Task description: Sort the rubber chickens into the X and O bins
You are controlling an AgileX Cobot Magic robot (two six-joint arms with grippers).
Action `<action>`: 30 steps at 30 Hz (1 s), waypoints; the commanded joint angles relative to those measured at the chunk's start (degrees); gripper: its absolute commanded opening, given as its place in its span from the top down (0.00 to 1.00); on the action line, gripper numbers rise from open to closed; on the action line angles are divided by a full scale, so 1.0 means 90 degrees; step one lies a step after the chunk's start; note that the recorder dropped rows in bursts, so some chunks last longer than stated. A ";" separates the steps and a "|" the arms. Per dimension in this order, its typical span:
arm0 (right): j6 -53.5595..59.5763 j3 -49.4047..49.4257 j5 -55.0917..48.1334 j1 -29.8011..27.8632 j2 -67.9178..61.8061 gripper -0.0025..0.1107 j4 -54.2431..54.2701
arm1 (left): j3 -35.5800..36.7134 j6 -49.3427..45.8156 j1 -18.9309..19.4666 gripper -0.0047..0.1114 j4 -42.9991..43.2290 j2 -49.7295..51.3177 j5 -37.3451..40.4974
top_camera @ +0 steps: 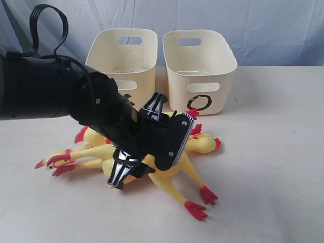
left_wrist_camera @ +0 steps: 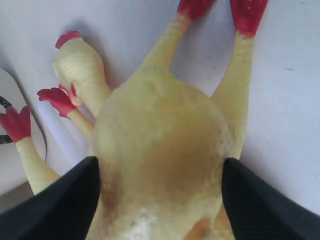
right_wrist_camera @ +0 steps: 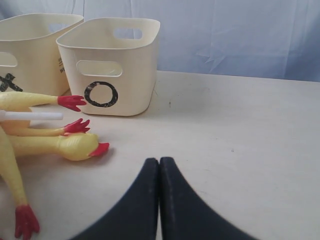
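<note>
Several yellow rubber chickens (top_camera: 200, 144) lie in a heap on the table in front of the bins. My left gripper (top_camera: 147, 152) is down over the heap. Its black fingers (left_wrist_camera: 60, 205) stand wide, one on each flank of a fat chicken (left_wrist_camera: 160, 130) that lies with its legs stretched out on the table; the left gripper (left_wrist_camera: 160, 190) is open around that body. A slim chicken's head (top_camera: 53, 161) points left. The X bin (top_camera: 121, 50) and the O bin (top_camera: 200, 61) stand side by side behind. My right gripper (right_wrist_camera: 159, 162) is shut and empty, high over bare table right of the chickens.
The left arm covers most of the X mark in the exterior view. The O bin (right_wrist_camera: 110, 55) and X bin (right_wrist_camera: 30, 45) look empty from here. A chicken's head (right_wrist_camera: 75, 146) lies just in front of the O bin. A blue cloth backdrop hangs behind the table (top_camera: 273, 152).
</note>
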State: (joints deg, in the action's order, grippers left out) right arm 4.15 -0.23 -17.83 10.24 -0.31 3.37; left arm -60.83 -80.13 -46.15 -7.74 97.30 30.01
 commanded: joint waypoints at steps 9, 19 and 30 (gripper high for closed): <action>0.0018 0.0025 0.0040 0.0015 0.0035 0.98 0.0016 | -0.0030 0.0064 -0.0033 0.84 -0.0032 0.0077 0.0044; 0.0018 0.0025 0.0040 0.0015 0.0035 0.98 0.0016 | -0.0032 0.0076 -0.0033 0.96 -0.0045 -0.0330 0.0317; 0.0018 0.0025 0.0040 0.0015 0.0035 0.98 0.0016 | -0.0043 0.0819 -0.0033 0.96 0.0607 -0.0966 0.0342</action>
State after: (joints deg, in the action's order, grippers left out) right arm 4.14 -0.23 -17.83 10.24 -0.31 3.37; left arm -61.05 -74.80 -46.15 -4.57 89.85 33.95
